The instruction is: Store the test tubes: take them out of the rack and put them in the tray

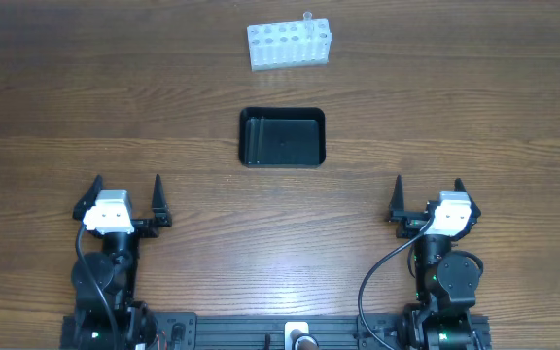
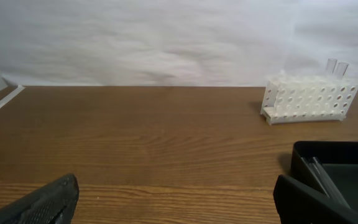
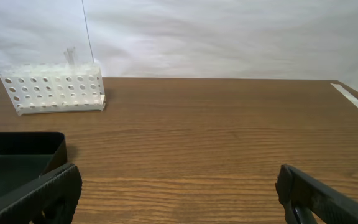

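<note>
1. While both arms sit low by their bases at the near edge of the brown wooden table (image 1: 494, 107), we see the left gripper (image 1: 125, 185) released. Its two black fingers are spread wide with nothing between them.
2. We find the right gripper (image 1: 427, 185) released as well, its fingers apart and bare, well short of the tray.
3. We place the white perforated plastic rack (image 1: 290, 46) at the far side of the table, beyond the tray and apart from it.
4. We count two upright clear test tubes (image 2: 332, 66) in the left wrist view, standing at the rack's end on the right arm's side.
5. We see the black rectangular plastic tray (image 1: 282, 164) in the middle of the table, between the rack and the grippers. Inside it, flat clear tubes (image 2: 319, 174) lie along the wall on the left arm's side.
</note>
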Available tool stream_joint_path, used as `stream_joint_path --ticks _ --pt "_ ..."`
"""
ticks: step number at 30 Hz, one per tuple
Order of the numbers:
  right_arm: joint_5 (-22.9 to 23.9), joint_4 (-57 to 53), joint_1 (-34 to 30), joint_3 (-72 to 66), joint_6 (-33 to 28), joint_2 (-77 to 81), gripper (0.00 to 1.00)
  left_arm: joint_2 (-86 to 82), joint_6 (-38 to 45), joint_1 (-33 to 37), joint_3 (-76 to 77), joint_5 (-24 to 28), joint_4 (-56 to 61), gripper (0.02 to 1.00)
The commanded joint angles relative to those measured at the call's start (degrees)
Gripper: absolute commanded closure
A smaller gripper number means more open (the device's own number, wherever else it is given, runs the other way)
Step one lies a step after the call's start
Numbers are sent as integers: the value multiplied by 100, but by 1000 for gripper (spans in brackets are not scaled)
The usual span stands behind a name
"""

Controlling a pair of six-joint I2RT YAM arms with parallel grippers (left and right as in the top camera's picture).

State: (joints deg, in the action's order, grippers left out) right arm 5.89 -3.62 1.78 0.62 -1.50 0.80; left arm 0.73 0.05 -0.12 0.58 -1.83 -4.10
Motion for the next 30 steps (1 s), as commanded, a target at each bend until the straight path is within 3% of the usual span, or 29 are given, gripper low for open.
stream_joint_path --ticks 1,12,23,30 --pt "-42 -24 -31 -31 11 -52 7 -57 105 35 -24 94 -7 20" --pt "-223 -46 -31 341 17 -52 9 -55 105 35 -26 94 -7 23" --pt "466 -3926 -31 3526 13 715 9 -57 105 35 -26 94 -7 20" --pt "1032 -4922 -33 5401 13 2470 9 -57 105 35 -26 94 -7 20"
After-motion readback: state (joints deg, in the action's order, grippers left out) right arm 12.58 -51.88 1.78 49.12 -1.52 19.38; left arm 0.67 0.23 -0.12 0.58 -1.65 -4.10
